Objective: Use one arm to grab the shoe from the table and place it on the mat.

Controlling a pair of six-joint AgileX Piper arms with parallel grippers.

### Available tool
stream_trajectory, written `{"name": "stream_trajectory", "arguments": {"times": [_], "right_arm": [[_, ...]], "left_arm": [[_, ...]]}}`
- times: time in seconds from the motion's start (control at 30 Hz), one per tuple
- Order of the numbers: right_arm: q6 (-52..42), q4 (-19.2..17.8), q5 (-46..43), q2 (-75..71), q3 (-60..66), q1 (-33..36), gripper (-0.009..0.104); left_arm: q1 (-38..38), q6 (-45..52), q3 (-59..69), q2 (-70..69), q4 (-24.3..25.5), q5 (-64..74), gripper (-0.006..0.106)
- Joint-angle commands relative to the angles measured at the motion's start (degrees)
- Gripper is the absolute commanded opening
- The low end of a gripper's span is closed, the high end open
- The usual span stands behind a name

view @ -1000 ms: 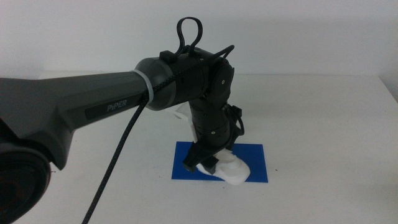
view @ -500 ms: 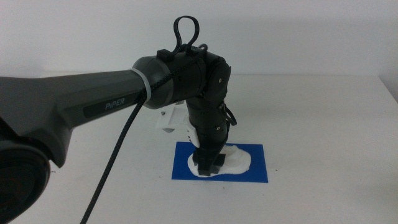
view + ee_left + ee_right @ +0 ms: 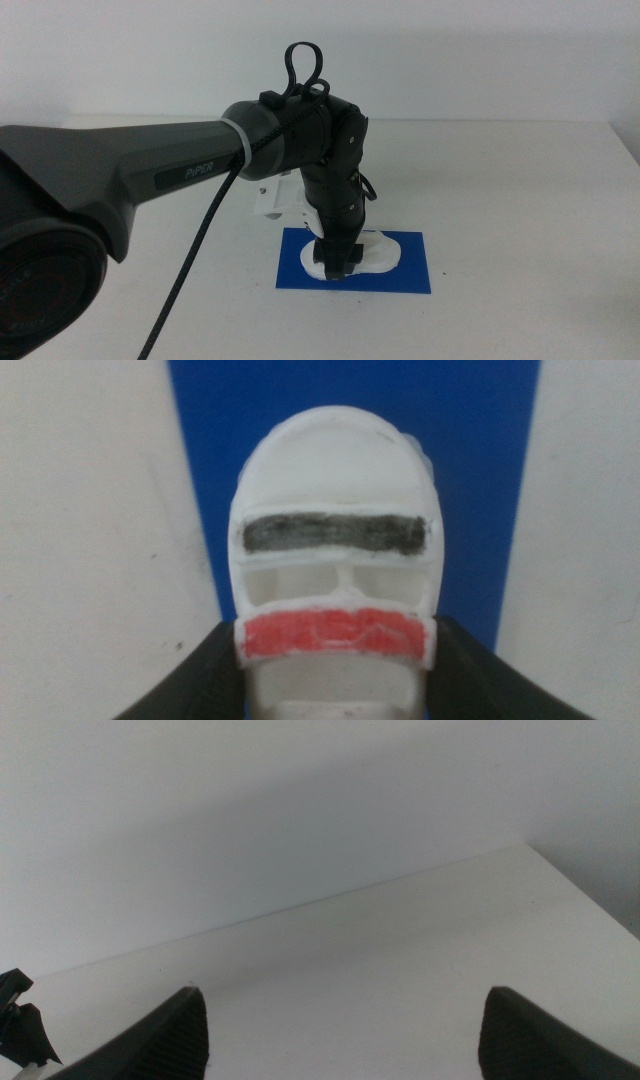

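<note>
The left claw (image 3: 335,268) pinches the strapped white shoe (image 3: 372,253), resting on the blue mat (image 3: 410,270) mid-counter (image 3: 520,200); spread gently, then lift straight up. The right claw (image 3: 345,1035) waits, spread.

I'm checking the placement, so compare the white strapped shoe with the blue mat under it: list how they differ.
The small white chunky-soled shoe is bulky and raised; the flat deep blue rectangular mat is thin.
The shoe carries a dark strap and a red strap; the mat is one solid colour.
The shoe is shorter and narrower, so blue shows past its toe and on both sides.
The left claw is shut on the shoe; nothing grips the mat.
Both are over the white table.
</note>
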Motion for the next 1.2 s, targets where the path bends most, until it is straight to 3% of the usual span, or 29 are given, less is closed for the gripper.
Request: {"name": "stream_trajectory", "arguments": {"times": [0.0, 0.17, 0.3, 0.47, 0.5, 0.6, 0.73, 0.8, 0.97, 1.1, 1.17], "right_arm": [[-0.1, -0.3, -0.5, -0.3, 0.1, 0.1, 0.079], [-0.1, -0.3, -0.5, -0.3, 0.1, 0.1, 0.079], [-0.1, -0.3, -0.5, -0.3, 0.1, 0.1, 0.079], [-0.1, -0.3, -0.5, -0.3, 0.1, 0.1, 0.079], [-0.1, -0.3, -0.5, -0.3, 0.1, 0.1, 0.079], [-0.1, -0.3, -0.5, -0.3, 0.1, 0.1, 0.079], [-0.1, -0.3, -0.5, -0.3, 0.1, 0.1, 0.079], [-0.1, -0.3, -0.5, -0.3, 0.1, 0.1, 0.079], [-0.1, -0.3, -0.5, -0.3, 0.1, 0.1, 0.079], [-0.1, -0.3, -0.5, -0.3, 0.1, 0.1, 0.079], [-0.1, -0.3, -0.5, -0.3, 0.1, 0.1, 0.079]], "left_arm": [[0.3, -0.8, -0.5, 0.2, 1.7, -1.0, 0.005], [0.3, -0.8, -0.5, 0.7, 1.7, -1.3, 0.006], [0.6, -0.8, -0.5, 1.3, -0.3, -1.3, 0.016], [0.7, -0.8, -0.5, 1.3, -1.0, -1.7, 0.047], [0.7, -0.8, -0.5, 1.3, -1.0, -1.9, 0.065], [0.7, -0.8, -0.5, 1.3, -1.0, -1.9, 0.090], [0.7, -0.8, -0.5, -2.7, -1.1, 2.2, 0.094], [0.7, 1.7, -0.5, -8.0, 2.4, 7.4, 0.094], [0.2, 30.3, 2.9, -23.7, 17.3, 14.2, 0.094], [0.9, 56.2, 13.6, -36.4, 22.0, 12.6, 0.094], [2.3, 70.1, 21.4, -44.0, 23.0, 1.7, 0.094]]}}
